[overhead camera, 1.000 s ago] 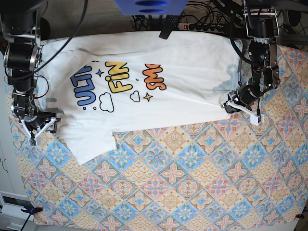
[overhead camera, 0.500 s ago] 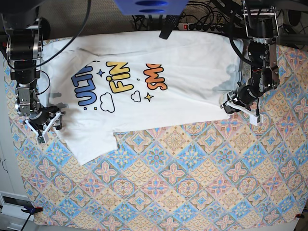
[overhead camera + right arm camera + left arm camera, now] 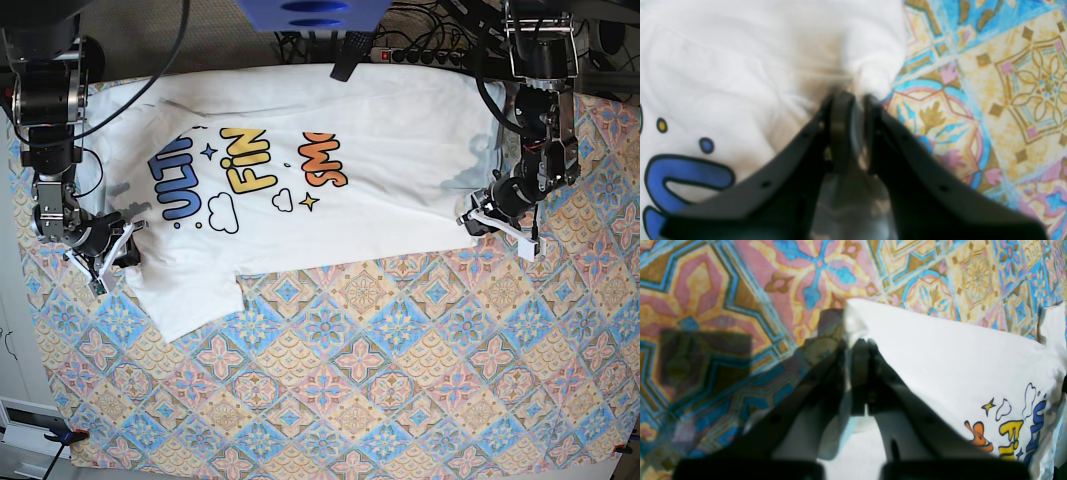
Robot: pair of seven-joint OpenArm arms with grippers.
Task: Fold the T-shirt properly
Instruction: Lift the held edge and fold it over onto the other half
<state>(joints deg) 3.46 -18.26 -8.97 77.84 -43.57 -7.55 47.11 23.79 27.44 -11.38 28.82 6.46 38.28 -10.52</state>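
Moved inward, right claw (image 3: 118, 250) pinches the T-shirt (image 3: 330, 190) sleeve; left claw (image 3: 497, 222) grips its hem corner.

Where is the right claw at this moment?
In the base view the right claw sits at the left edge, shut on the shoulder edge of the white printed cotton T-shirt, just left of the blue lettering.

T-shirt (image 3: 330, 170): white matt cloth, softly creased.
Tablecloth (image 3: 400, 380): matt patterned fabric.
Right gripper (image 3: 853, 100): black matt plastic.
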